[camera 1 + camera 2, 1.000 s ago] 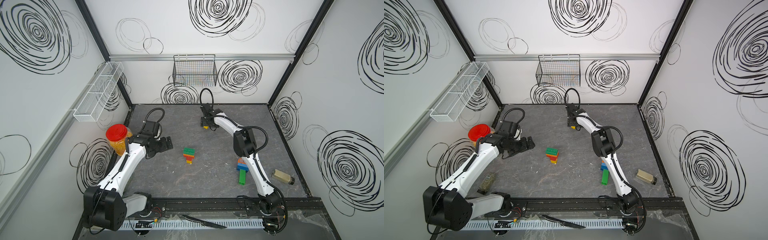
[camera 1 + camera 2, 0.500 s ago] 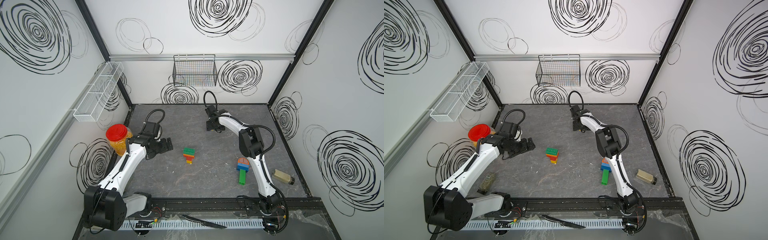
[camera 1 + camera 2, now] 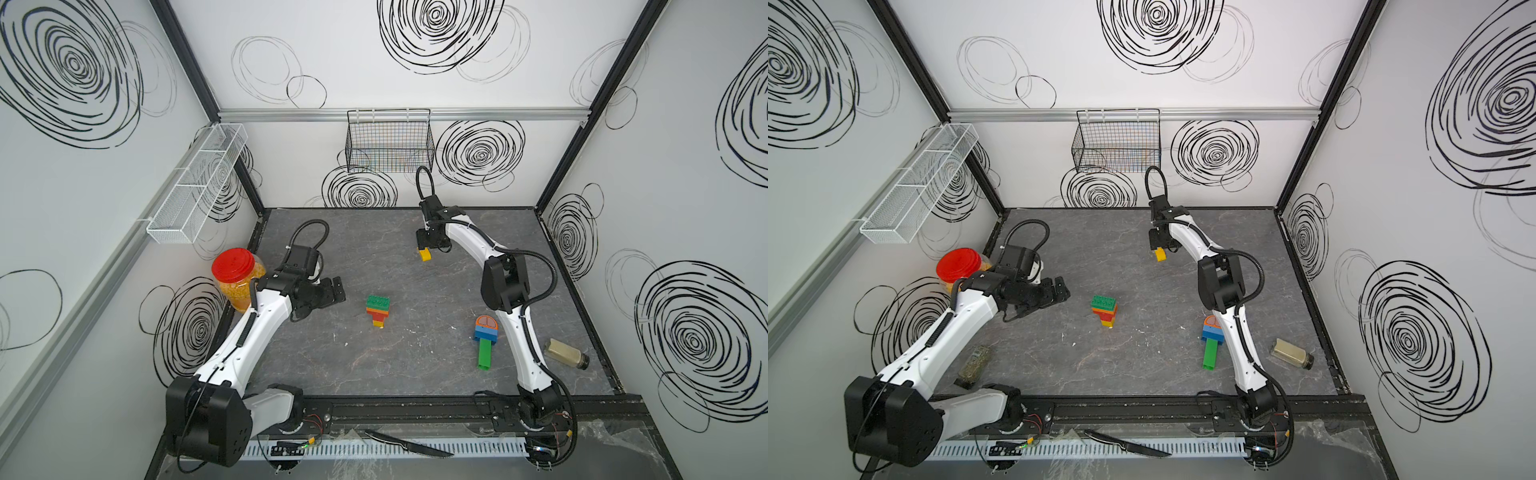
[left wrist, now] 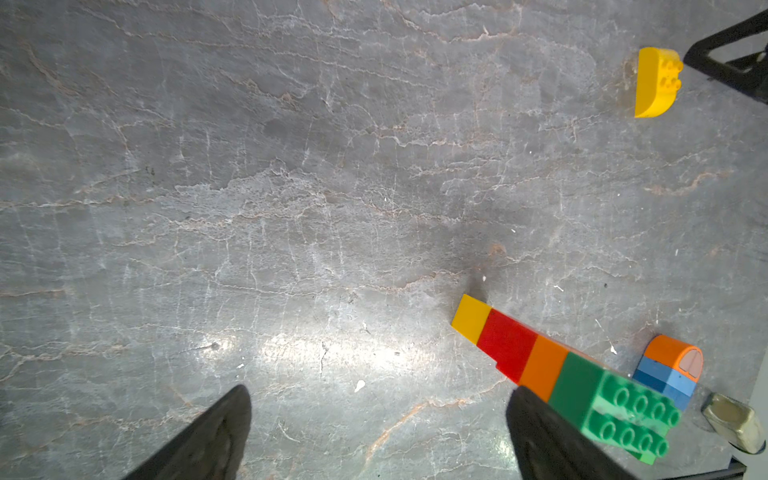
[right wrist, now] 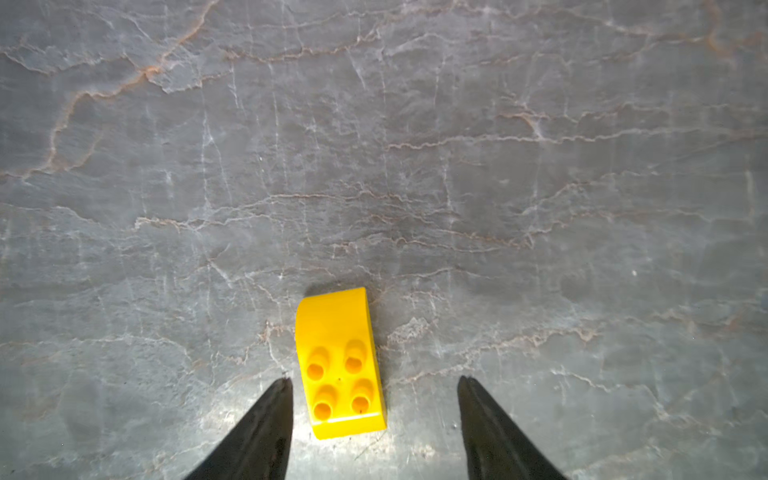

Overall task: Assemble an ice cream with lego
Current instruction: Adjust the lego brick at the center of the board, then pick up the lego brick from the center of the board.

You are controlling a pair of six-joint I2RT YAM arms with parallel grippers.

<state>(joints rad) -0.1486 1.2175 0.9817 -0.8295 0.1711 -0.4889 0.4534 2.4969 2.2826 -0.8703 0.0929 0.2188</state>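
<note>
A yellow rounded-top lego brick [image 5: 338,361] lies on the grey floor at the back [image 3: 424,254]. My right gripper [image 5: 372,380] is lowered over it, open. The brick sits between the fingers, close to one fingertip [image 5: 282,388] and clear of the other. In the middle stands a stack [image 3: 377,309] of green, orange, red and yellow bricks. My left gripper [image 3: 337,289] is open and empty just left of the stack [image 4: 552,365]. Further right, an orange rounded brick on blue and green bricks [image 3: 485,338] lies beside the right arm.
A red-lidded jar [image 3: 237,274] stands by the left wall. A small bottle [image 3: 565,353] lies at the right edge and another jar [image 3: 973,365] under the left arm. A wire basket [image 3: 390,141] hangs on the back wall. A knife [image 3: 409,444] lies on the front rail.
My right gripper has shifted slightly to the right over the yellow brick and its jaws have drawn closer together. The left arm has stayed where it was.
</note>
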